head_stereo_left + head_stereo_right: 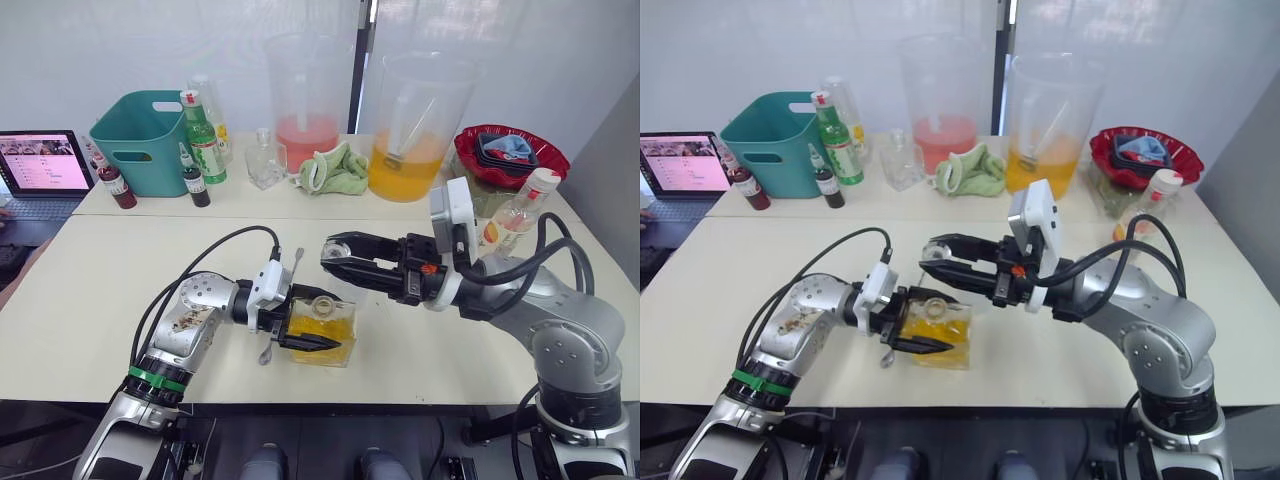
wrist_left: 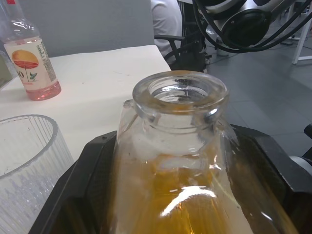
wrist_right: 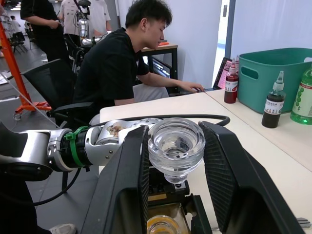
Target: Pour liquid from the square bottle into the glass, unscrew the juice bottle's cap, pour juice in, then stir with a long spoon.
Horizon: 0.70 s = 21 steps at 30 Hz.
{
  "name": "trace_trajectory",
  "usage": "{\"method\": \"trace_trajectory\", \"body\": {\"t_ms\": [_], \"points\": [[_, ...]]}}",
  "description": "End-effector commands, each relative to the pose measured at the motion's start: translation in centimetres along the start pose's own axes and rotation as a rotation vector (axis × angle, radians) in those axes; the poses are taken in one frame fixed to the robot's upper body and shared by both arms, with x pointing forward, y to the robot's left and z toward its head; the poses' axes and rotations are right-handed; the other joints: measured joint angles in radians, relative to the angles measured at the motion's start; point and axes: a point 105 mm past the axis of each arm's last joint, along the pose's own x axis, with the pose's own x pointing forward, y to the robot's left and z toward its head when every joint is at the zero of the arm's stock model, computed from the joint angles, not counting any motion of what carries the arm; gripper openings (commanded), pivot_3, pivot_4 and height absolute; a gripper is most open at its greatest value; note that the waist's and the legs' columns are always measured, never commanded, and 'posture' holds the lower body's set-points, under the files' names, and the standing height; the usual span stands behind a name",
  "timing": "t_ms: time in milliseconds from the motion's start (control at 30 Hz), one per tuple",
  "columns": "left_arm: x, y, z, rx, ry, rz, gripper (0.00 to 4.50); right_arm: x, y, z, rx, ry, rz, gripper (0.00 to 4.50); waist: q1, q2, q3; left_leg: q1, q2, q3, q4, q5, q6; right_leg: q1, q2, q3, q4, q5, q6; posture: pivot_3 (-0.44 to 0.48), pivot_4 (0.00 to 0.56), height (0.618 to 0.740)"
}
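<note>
Fingers of the left gripper are squeezing the square bottle at frame center; right gripper is pinching its stopper above.

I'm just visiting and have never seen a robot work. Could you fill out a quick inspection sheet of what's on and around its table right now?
Surface: pale table, a second one behind it.
Job's things: square bottle of yellow liquid, stopper off; stopper lifted above it; glass beside bottle; juice bottle capped, at right; long spoon lying behind the left arm.
Clutter: teal bin, green bottle, two pitchers, green cloth, red bowl, laptop.
Grippers: left gripper jaws clamp the bottle; right gripper jaws pinch the stopper.
Cables: black cables loop off both arms.
Surroundings: a person seated at a desk.
</note>
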Motion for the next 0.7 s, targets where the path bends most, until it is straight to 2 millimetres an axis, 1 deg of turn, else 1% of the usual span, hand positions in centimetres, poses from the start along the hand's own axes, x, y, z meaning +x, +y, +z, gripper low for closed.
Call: {"method": "trace_trajectory", "body": {"t_ms": [33,67,133,200,233,267,300,400,567,633,700], "points": [[-0.3,-0.5,-1.9,-0.048,0.087,-0.008,2.97,-1.4,-0.2,1.0,-0.053,-0.026,-0.057,1.06,0.0,0.0,0.0,0.0,0.0,0.0,0.0,0.0,0.0,0.0,0.0,0.0,0.0,0.0,0.0,0.0,0.15,0.74],[-0.3,-0.5,-1.9,-0.048,0.087,-0.007,2.97,-2.2,-0.7,0.8,-0.05,-0.015,-0.095,1.06,0.001,0.0,0.0,0.0,0.0,0.0,0.0,0.0,0.0,0.0,0.0,0.0,0.0,0.0,0.0,0.0,0.15,0.74],[-0.3,-0.5,-1.9,-0.046,0.087,-0.007,2.97,-4.6,-2.2,-0.5,-0.04,0.04,-0.231,1.06,0.004,0.0,0.0,0.0,0.0,0.0,0.0,0.0,0.0,0.0,0.0,0.0,0.0,0.0,0.0,0.0,0.15,0.74],[-0.3,-0.4,-1.8,-0.043,0.082,-0.005,2.97,-8.7,-4.2,-2.8,-0.009,0.103,-0.447,1.06,0.005,0.0,0.0,0.0,0.0,0.0,0.0,0.0,0.0,0.001,0.0,0.0,-0.001,0.0,0.0,0.0,0.15,0.74],[-0.3,-0.3,-1.7,-0.04,0.078,-0.003,2.97,-10.5,-4.8,-3.9,0.001,0.136,-0.537,1.06,0.005,0.0,0.0,0.0,0.0,0.0,0.0,0.0,0.0,0.001,0.0,0.0,-0.002,0.0,0.0,0.0,0.15,0.74],[-0.3,-0.3,-1.6,-0.038,0.075,-0.002,2.97,-11.6,-5.1,-4.6,0.004,0.158,-0.589,1.06,0.003,0.0,0.0,0.0,0.0,0.0,0.0,0.0,0.0,0.001,0.0,0.0,-0.002,0.0,0.0,0.0,0.15,0.74],[-0.2,-0.2,-1.4,-0.035,0.067,0.0,2.97,-13.4,-5.8,-5.9,0.013,0.191,-0.697,1.06,0.002,0.001,-0.001,0.0,0.0,0.0,-0.001,0.0,0.0,0.001,0.0,0.0,-0.002,0.0,0.0,0.0,0.15,0.74],[0.0,-0.1,-0.9,-0.026,0.048,0.001,2.97,-17.7,-7.2,-8.9,0.006,0.258,-0.952,1.06,-0.002,0.004,-0.002,0.001,0.0,0.001,-0.001,0.0,0.0,0.001,0.0,0.001,-0.002,0.0,0.0,0.0,0.15,0.74],[0.2,-0.2,-0.5,-0.024,0.033,-0.005,2.97,-21.0,-8.4,-11.3,-0.029,0.27,-1.18,1.06,-0.002,0.004,-0.002,0.002,0.0,0.002,-0.001,0.0,0.0,0.001,0.0,0.003,-0.002,0.0,0.0,0.0,0.15,0.74],[0.2,-0.2,-0.4,-0.022,0.03,-0.005,2.97,-21.7,-8.5,-12.6,-0.007,0.284,-1.228,1.06,-0.001,0.004,-0.002,0.001,0.0,0.002,-0.001,0.0,0.0,0.001,0.0,0.003,-0.002,0.0,0.0,0.0,0.15,0.74],[0.2,-0.1,-0.2,-0.019,0.026,-0.001,2.97,-22.8,-8.5,-14.3,0.029,0.337,-1.284,1.06,-0.001,0.004,-0.002,0.001,0.0,0.002,-0.001,0.0,0.0,0.001,0.0,0.003,-0.002,0.0,0.0,0.0,0.15,0.74]]}}
